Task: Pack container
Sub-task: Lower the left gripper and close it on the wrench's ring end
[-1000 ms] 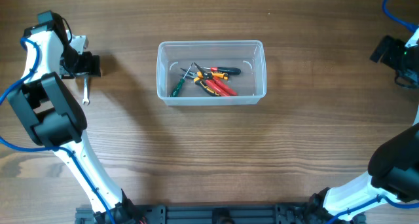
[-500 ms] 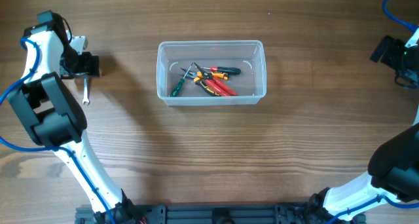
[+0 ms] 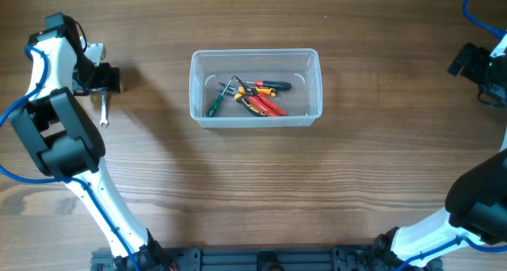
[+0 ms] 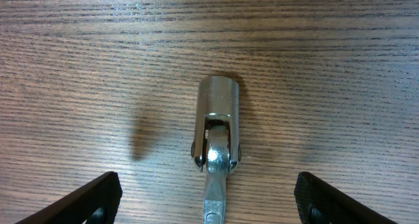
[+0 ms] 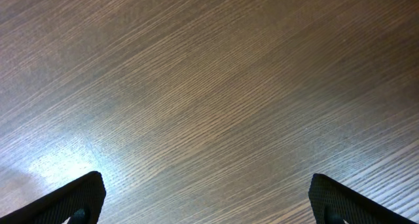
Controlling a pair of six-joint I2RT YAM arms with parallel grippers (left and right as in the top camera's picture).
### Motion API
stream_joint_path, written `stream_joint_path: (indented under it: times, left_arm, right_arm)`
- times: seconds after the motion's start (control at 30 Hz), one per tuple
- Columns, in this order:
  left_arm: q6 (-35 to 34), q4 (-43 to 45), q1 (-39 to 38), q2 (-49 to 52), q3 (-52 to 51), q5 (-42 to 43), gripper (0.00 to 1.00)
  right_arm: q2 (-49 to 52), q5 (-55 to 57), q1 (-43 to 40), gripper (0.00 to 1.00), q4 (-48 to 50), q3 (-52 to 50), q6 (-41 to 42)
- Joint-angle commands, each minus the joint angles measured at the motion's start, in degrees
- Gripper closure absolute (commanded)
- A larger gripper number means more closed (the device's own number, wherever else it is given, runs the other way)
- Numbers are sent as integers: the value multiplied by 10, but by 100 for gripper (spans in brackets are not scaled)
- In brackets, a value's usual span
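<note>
The clear container (image 3: 315,90) stands at the table's upper middle, holding several hand tools with red, orange, green and black handles (image 3: 252,96). A silver socket wrench (image 3: 104,111) lies on the wood far left of it. My left gripper (image 3: 108,79) hovers over the wrench's head end. In the left wrist view the wrench (image 4: 217,139) lies between the wide-apart fingers of that gripper (image 4: 208,201), untouched; it is open. My right gripper (image 5: 206,201) is open over bare wood, at the far right edge (image 3: 475,63).
Wood-grain table (image 3: 253,192) all around. My two arms' bases and links rise from the front edge, the left one (image 3: 59,136) close beside the wrench.
</note>
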Motion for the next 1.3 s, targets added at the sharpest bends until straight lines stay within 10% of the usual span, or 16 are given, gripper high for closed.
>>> stream_joint_path:
  times: [0.0, 1.27]
  left_arm:
    - [-7, 0, 3, 10, -2, -3, 12]
    - [6, 17, 4, 10, -2, 16, 23]
  right_arm:
    - [1, -5, 2, 0, 1, -1, 10]
    - [1, -5, 2, 0, 1, -1, 10]
